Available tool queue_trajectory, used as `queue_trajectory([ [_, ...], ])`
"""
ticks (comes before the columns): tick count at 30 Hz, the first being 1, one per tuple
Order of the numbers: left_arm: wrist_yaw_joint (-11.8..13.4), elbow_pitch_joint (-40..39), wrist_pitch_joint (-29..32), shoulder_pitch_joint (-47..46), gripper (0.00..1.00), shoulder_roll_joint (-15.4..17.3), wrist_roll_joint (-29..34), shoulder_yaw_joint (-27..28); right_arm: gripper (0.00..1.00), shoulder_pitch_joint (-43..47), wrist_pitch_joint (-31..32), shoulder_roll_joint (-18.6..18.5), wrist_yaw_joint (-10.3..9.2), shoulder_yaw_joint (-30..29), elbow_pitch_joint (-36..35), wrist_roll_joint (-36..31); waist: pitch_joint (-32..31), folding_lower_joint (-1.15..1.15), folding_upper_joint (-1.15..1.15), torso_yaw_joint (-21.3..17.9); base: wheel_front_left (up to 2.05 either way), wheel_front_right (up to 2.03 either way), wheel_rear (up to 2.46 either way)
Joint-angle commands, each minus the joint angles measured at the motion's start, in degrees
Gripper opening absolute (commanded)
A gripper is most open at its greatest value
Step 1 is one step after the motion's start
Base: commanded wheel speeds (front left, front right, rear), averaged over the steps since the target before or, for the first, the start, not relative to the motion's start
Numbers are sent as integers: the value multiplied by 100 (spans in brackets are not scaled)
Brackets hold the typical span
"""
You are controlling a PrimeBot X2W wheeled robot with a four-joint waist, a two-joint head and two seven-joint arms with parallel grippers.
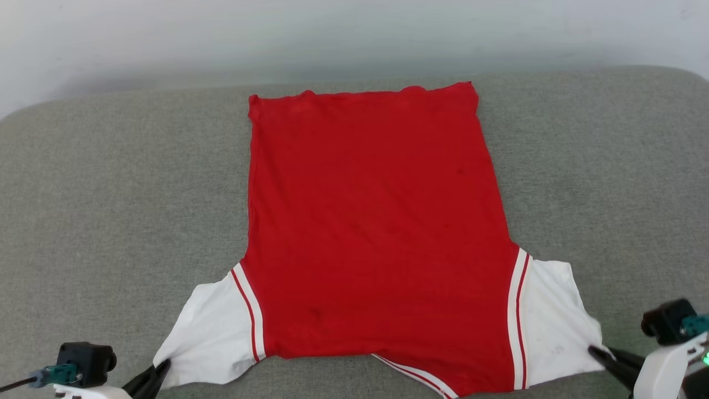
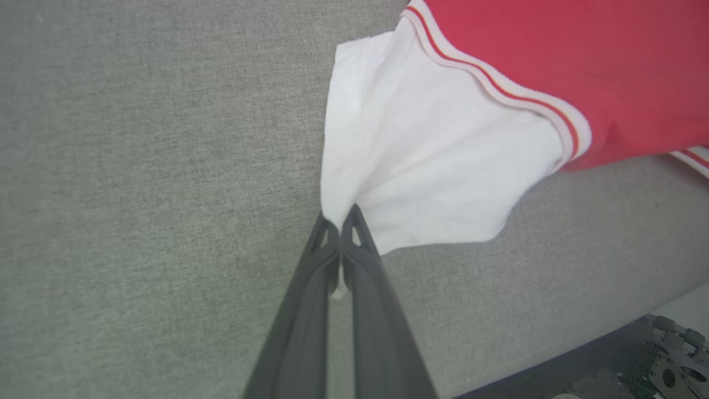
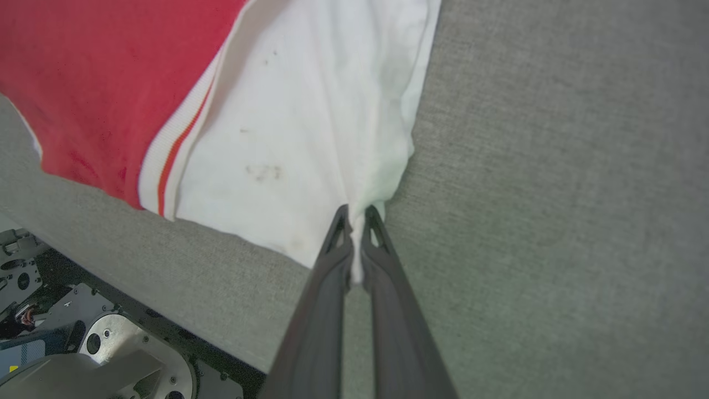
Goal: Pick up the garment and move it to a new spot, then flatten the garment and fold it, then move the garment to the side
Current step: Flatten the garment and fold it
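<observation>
Left gripper (image 2: 339, 215): fingers pressed together, a corner of the white left sleeve (image 2: 421, 149) pinched between the tips, at the near left of the scene. Right gripper (image 3: 358, 215): fingers likewise pressed together, a corner of the white right sleeve (image 3: 310, 111) pinched, at the near right. Garment (image 1: 376, 221): laid plain red side up on the grey padded surface (image 1: 111, 194), spread between the two grippers and extending away from them toward the far side; no lettering is seen on the upper face. Long axis: run from near to far, with the striped neckline trim (image 1: 415, 378) at the near edge and the hem (image 1: 365, 93) at the far edge. Each sleeve is pulled to a point at its gripper. Neither arm is judged nearer, each being matched to its own side. The coming flattening or fold is judged to be worked unevenly, the right gripper letting go before the left.
</observation>
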Motion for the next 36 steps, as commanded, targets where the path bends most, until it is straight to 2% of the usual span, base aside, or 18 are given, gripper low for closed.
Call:
queue_trajectory([
  [1,36,14,-36,-81,0,-42,170,23,31,-21,107,-54,-4,-170,-141,-19,61,1,0,31,0,0,0],
  [2,65,-5,-37,-134,0,-81,244,37,95,-84,176,-69,-4,-259,-255,-15,93,1,0,42,0,0,0],
  [3,83,-36,-37,-178,0,-124,313,65,100,-182,246,-73,-4,-391,-367,7,127,1,0,57,0,0,0],
  [9,254,-230,-44,-460,0,-309,745,191,100,-781,511,-149,-3,-1294,-1073,-136,410,1,0,203,0,0,0],
  [12,362,-369,-46,-610,0,-393,949,296,100,-1386,730,-178,-3,-1751,-1355,-314,626,1,0,329,0,0,0],
  [16,481,-574,-47,-867,0,-530,1264,488,100,-2446,1351,2,-3,-2099,-1457,-446,1048,1,0,555,0,0,0],
  [20,539,-765,-48,-1131,0,-692,1593,636,100,-3710,2398,174,-3,-2001,-1137,-613,1553,1,0,817,0,0,0],
  [28,624,-1055,-49,-1575,0,-1005,2163,930,100,-5971,4916,604,-3,-1514,25,-966,2482,1,0,1333,0,0,0],
  [32,688,-1157,-49,-1666,0,-1142,2435,1053,100,-6642,5716,930,-3,-1569,656,-1277,2820,1,0,1544,0,0,0],
  [36,713,-1294,-49,-1729,0,-1262,2670,1103,100,-6946,6112,1168,-3,-1667,1082,-1644,3128,1,0,1712,0,0,0],
])
